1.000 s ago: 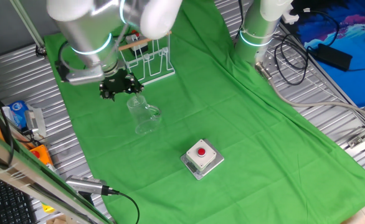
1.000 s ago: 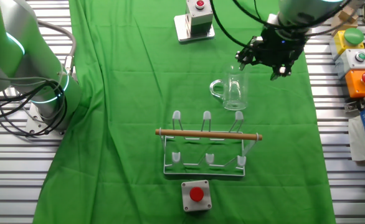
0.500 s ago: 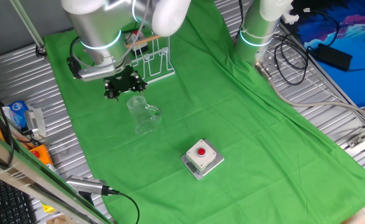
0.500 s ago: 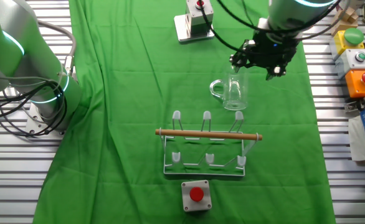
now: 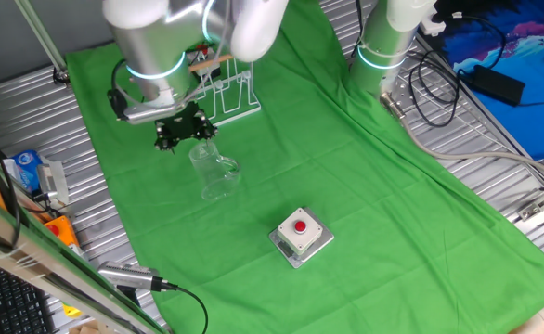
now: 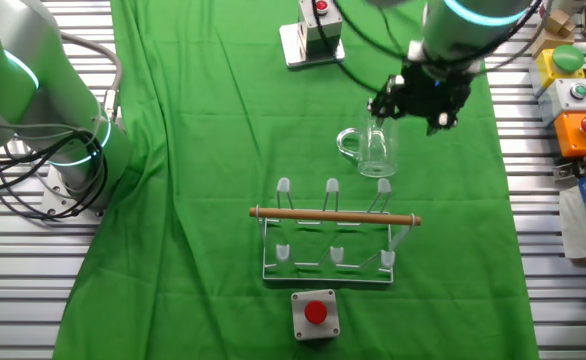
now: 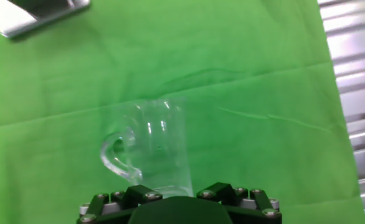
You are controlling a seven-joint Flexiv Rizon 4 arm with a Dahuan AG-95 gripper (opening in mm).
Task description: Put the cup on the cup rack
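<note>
Item: gripper [image 6: 420,100], black, two-finger, on a silver arm; it hung just over the rim end of the cup [image 6: 372,149], and its fingers stood apart. Item: cup, clear glass with a small side handle, standing upright on the green cloth [image 5: 346,204] directly ahead of and below the gripper, apparently untouched, its handle off to the left in the hand view. Item: cup rack [image 6: 331,235], white wire frame with wooden rod, standing empty on the cloth beyond the cup from the gripper, near but apart. Item: grey box with red button [image 5: 301,233], on the cloth, well clear of the gripper. Status, as judged: approach stage only; grasp, lift, carry and hanging on the rack all remained.
</note>
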